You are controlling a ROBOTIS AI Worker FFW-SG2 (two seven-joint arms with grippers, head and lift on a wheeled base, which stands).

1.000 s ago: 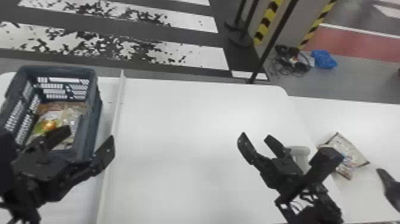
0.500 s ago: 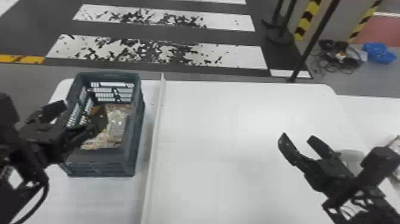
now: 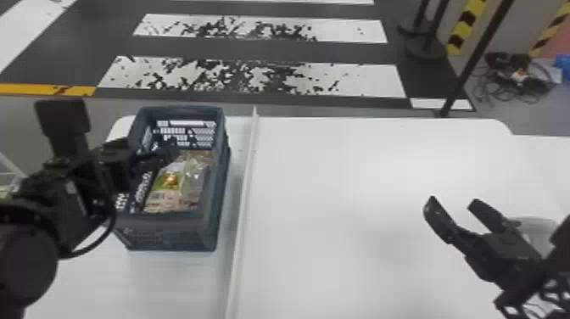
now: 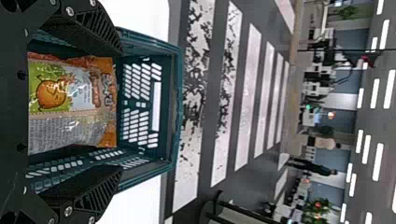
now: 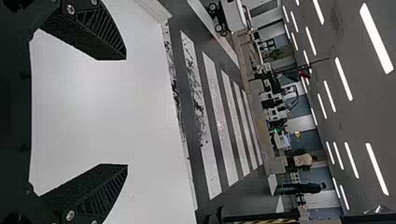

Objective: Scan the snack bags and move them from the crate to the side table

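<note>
Clearly, from where I stand, a snack bag (image 3: 171, 182) with a round orange figure lies inside the dark crate (image 3: 169, 231). Over the crate is the left pincer (image 3: 169, 148), fingers wide apart. The crate sits on the white bench (image 3: 347, 178), near a pale raised strip (image 3: 244, 186). Across that strip, the right pincer (image 3: 453, 201) is open too, above the bench.

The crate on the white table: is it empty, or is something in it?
Not empty: the crate holds at least one snack bag, whose green and orange print shows inside its walls.
</note>
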